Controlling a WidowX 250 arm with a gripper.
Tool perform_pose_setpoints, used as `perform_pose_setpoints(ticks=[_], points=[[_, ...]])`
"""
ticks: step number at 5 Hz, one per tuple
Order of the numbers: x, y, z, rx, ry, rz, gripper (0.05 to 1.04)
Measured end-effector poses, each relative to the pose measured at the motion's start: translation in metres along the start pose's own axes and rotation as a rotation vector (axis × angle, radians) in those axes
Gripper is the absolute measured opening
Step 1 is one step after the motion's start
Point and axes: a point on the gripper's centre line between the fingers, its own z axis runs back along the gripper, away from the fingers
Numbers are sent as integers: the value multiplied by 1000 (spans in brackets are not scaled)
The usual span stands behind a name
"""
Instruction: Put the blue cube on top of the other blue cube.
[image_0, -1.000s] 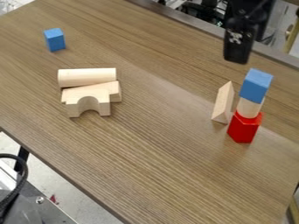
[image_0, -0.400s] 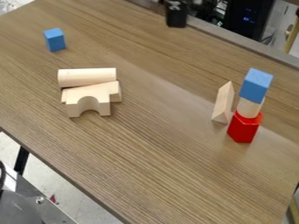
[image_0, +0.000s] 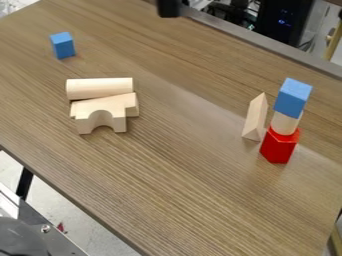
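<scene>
Okay, for the stack end: red block (image_0: 278, 147) at the bottom, light wooden cylinder (image_0: 284, 124) on it, upper blue cube (image_0: 292, 98) on top, likely the target; a light touch is needed since a sideways nudge could topple it. Carry path should stay high over the wooden arch (image_0: 100, 116) and lying cylinder (image_0: 100, 88). Step in hand looks like reaching the lone blue cube (image_0: 62, 45), on the far left of the tabletop (image_0: 180, 165): come straight down, square to opposite side faces, centred. Gripper (image_0: 168, 9) is at the top edge, well apart from it; can't tell how its jaws stand. Looks: stacked cube plain blue, paler top, turned cornerwise; lone cube same blue, upright, flat faces.
</scene>
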Motion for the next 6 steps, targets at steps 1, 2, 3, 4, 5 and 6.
perform_pose_setpoints(ticks=[1, 2, 3, 4, 5, 6], points=[[42, -20, -20, 46, 22, 99, 1000], [80, -33, -34, 72, 16, 201, 1000], [108, -32, -54, 113, -3, 270, 1000], [122, -35, -57, 93, -26, 294, 1000], [131, -31, -66, 79, -56, 301, 1000], [138, -26, -71, 47, -82, 322, 1000]])
